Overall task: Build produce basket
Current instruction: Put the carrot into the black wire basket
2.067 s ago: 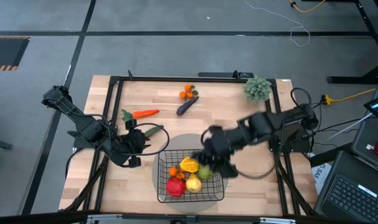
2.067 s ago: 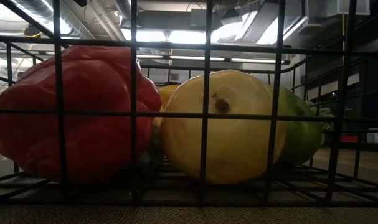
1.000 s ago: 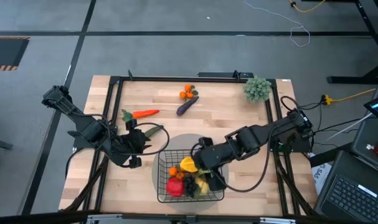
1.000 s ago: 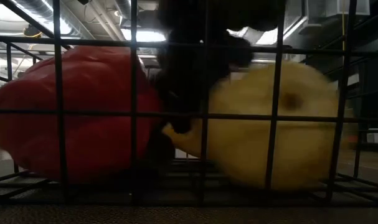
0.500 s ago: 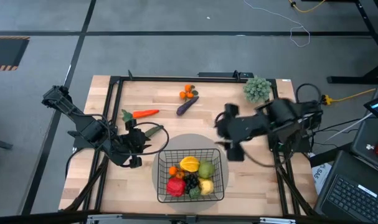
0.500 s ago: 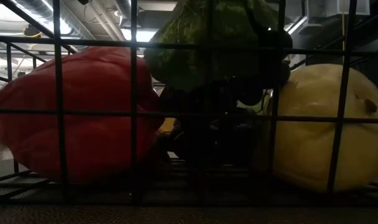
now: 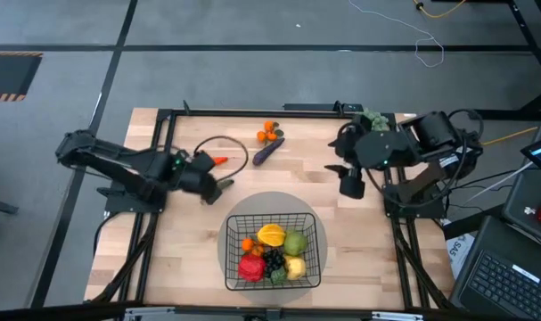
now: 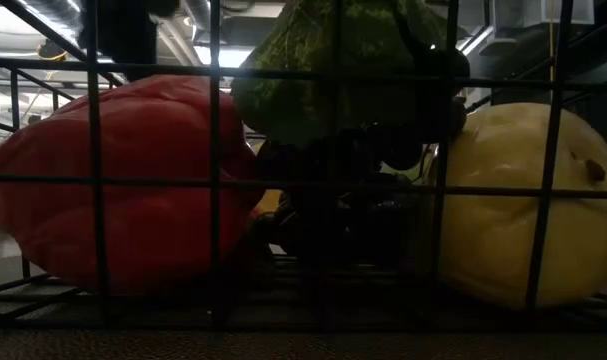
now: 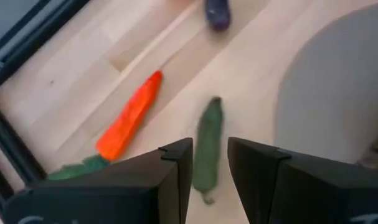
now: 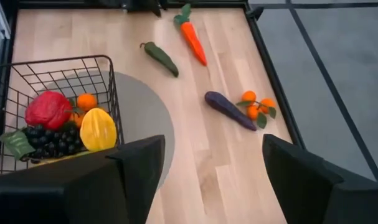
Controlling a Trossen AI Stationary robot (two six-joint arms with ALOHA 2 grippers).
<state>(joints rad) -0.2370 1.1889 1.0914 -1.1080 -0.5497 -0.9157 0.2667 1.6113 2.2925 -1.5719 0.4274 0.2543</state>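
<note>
The black wire basket [image 7: 273,254] stands on a grey round mat [image 7: 252,207] and holds a red pepper [image 10: 48,109], an orange [image 10: 86,101], a yellow starfruit [image 10: 98,129], black grapes [image 10: 51,140], a lemon [image 8: 513,200] and a green fruit [image 7: 295,242]. A slim green vegetable [image 9: 207,149] lies flat on the wood, with an orange carrot [image 9: 129,118] beside it. My left gripper [image 9: 210,168] hovers over the green vegetable's near end, open by a narrow gap. My right gripper [image 10: 213,180] hangs wide open and empty, high at the far right [image 7: 350,183].
A purple eggplant [image 7: 267,150] and a cluster of small oranges [image 7: 270,133] lie near the table's far edge. A grey-green bushy ball [image 7: 374,118] at the far right corner is half hidden by my right arm. Bare wood shows between mat and eggplant.
My right gripper has left the basket, where the grapes now lie, and has risen and drawn back toward the table's far right corner, now open. My left gripper has swung toward the far edge, rolling as it went, and now stands over the green vegetable.
</note>
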